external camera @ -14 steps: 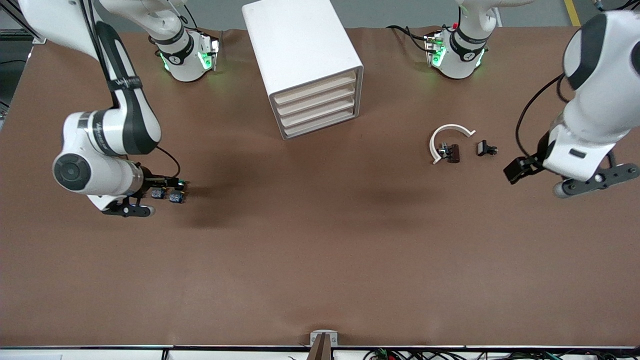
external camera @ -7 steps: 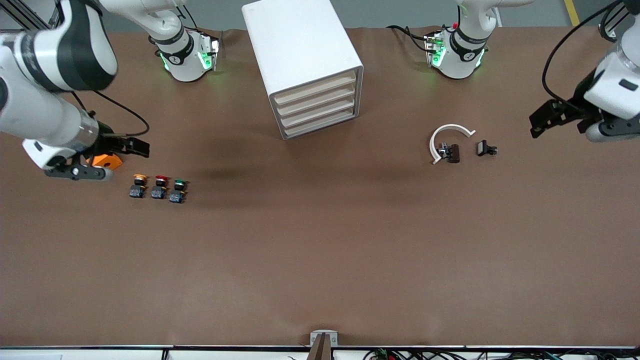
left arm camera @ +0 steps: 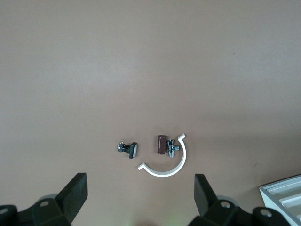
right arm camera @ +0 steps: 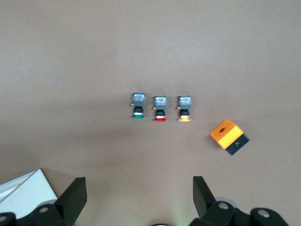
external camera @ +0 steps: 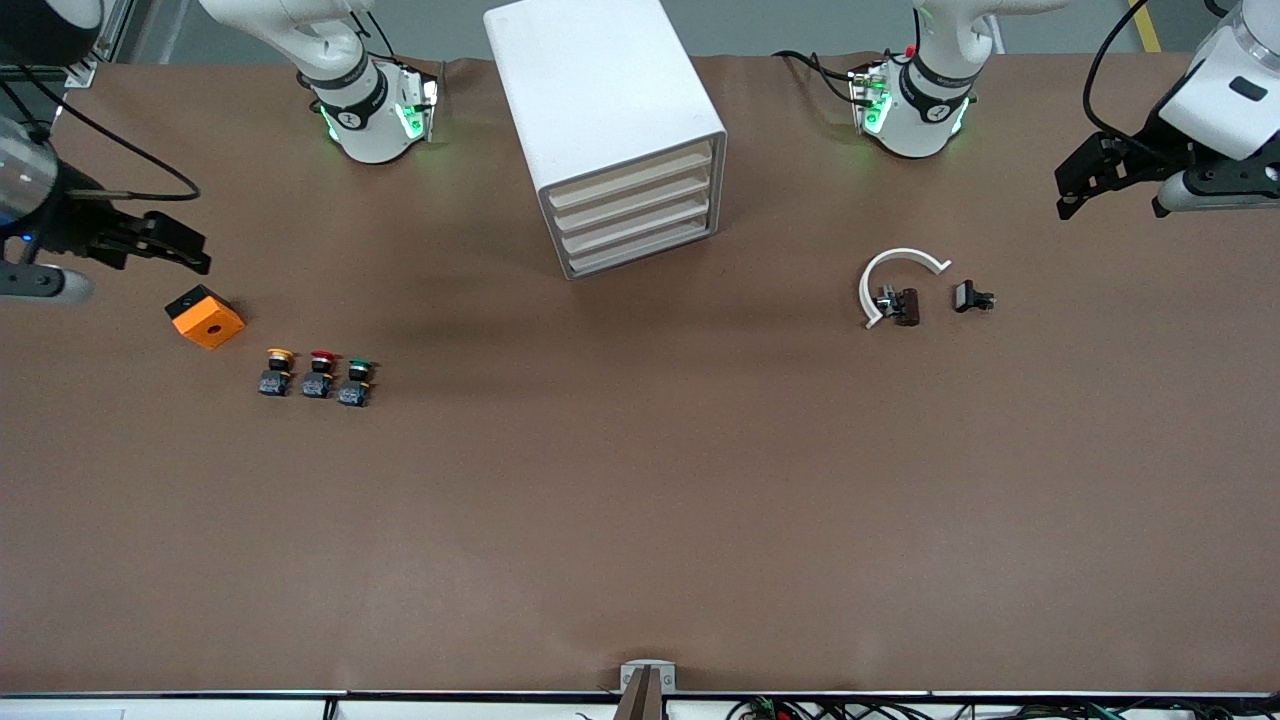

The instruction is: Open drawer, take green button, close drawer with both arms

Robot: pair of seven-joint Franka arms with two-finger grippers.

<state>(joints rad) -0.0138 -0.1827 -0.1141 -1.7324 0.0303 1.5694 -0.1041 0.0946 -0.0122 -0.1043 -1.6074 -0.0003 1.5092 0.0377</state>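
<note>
brown tabletop: the green button (external camera: 357,381) sits toward the right arm's end, so the right gripper (external camera: 165,245), spread wide and empty, is closer than the left gripper (external camera: 1085,180), also wide.

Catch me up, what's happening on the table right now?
Nothing is being handled. The right tool hangs open over the right arm's end of the table, above the orange block. The left tool hangs open and empty over the left arm's end. The green button sits on the table in a row with the red button and yellow button. All four drawers of the white drawer unit look shut. A white curved piece and small parts lie nearer the left arm.
</note>
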